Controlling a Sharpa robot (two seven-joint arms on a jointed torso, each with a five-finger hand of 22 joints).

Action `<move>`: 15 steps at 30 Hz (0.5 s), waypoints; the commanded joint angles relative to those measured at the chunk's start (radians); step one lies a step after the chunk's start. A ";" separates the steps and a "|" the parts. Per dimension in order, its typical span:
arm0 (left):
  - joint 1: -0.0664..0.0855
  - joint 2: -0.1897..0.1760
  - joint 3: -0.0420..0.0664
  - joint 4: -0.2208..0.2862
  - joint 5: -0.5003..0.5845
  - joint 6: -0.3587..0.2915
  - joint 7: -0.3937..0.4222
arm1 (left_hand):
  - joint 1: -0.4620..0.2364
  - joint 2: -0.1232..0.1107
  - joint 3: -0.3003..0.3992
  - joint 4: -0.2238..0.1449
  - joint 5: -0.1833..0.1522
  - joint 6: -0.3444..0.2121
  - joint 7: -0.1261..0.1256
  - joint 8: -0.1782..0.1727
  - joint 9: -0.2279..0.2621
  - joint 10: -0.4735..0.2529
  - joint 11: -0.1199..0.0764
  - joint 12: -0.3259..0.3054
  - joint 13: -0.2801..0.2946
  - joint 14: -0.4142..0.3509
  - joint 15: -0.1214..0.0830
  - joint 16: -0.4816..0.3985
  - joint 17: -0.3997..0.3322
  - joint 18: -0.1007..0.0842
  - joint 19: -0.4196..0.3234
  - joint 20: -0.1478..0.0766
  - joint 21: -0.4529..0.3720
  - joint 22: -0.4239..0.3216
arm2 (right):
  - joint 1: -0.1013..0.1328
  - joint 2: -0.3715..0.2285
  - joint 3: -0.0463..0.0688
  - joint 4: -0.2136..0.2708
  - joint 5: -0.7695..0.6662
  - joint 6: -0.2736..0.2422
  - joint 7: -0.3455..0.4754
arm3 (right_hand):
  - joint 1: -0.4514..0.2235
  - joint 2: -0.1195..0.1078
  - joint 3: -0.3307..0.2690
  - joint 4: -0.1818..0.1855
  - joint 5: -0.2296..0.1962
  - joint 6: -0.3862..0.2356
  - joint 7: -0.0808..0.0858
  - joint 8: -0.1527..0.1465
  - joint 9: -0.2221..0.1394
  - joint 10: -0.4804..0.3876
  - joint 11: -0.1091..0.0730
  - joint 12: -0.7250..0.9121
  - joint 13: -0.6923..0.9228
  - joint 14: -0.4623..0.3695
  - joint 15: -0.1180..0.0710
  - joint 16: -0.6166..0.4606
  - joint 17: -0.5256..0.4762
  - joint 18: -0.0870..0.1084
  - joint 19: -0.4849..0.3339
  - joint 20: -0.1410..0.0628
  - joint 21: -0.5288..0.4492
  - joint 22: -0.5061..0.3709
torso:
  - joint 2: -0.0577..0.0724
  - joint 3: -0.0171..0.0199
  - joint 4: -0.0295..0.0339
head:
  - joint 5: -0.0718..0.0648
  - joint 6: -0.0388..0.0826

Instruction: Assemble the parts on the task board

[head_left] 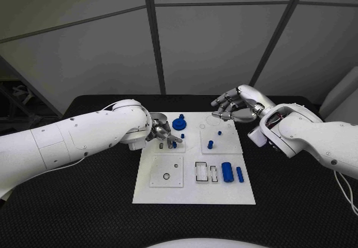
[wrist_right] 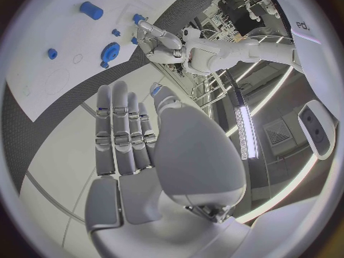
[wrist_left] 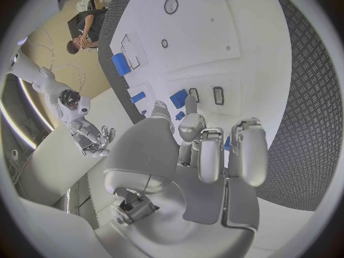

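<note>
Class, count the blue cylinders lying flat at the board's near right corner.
2: a thick cylinder beside the rectangular slots, and a thin cylinder to its right, near the board's edge. Neither is hidden.

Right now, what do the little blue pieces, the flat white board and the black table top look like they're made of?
The small blue cylinder pieces look like matte plastic: even colour, no shine, though I can't be sure. The flat white task board looks like smooth plastic or painted sheet with a soft sheen; hard to tell which. The black table top seems covered in a rubbery mat, since it shows a fine raised pattern.
</note>
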 commanded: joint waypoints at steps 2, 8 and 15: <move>0.002 0.006 0.000 -0.002 -0.010 0.018 -0.007 | 0.000 0.010 -0.001 -0.006 0.006 -0.007 0.000 0.005 0.003 -0.002 0.001 0.003 -0.001 0.105 -0.005 0.006 0.263 -0.012 0.004 0.002 0.005 0.001 | 0.002 0.003 0.001 -0.001 0.007 -0.011 0.007 | 0.011 0.000 0.000 0.008 0.005 0.005 0.003 -0.006 -0.001 0.007 -0.001 -0.004 -0.002 0.006 0.002 -0.006 -0.001 0.003 0.006 0.002 -0.005 -0.001 | -0.001 -0.0002 -0.0001 | 0.000 -0.003; 0.003 0.011 0.000 -0.004 -0.010 0.021 -0.007 | 0.003 0.017 0.000 -0.005 0.008 -0.008 -0.001 0.008 0.007 -0.002 0.001 0.004 0.000 0.105 -0.005 0.006 0.263 -0.012 0.004 0.002 0.006 0.002 | 0.002 0.007 0.001 -0.005 0.007 -0.008 0.005 | 0.011 0.000 0.000 0.008 0.007 0.005 0.003 -0.005 0.000 0.008 -0.001 -0.006 -0.005 0.007 0.002 -0.010 -0.001 0.003 0.007 0.002 -0.008 -0.003 | 0.000 0.0004 0.0002 | -0.001 -0.005; 0.004 0.015 0.000 -0.009 -0.010 0.029 -0.008 | 0.017 0.023 0.003 -0.009 0.011 -0.012 -0.001 0.014 0.016 -0.002 0.000 0.006 0.002 0.105 -0.006 0.006 0.263 -0.012 0.002 0.002 0.004 0.000 | 0.002 0.009 0.001 -0.007 0.007 -0.005 0.002 | 0.013 0.000 0.000 0.008 0.013 0.006 0.003 -0.005 0.000 0.009 0.000 -0.009 -0.011 0.008 0.003 -0.017 0.000 0.003 0.008 0.003 -0.013 -0.006 | 0.000 -0.0001 0.0004 | -0.002 -0.006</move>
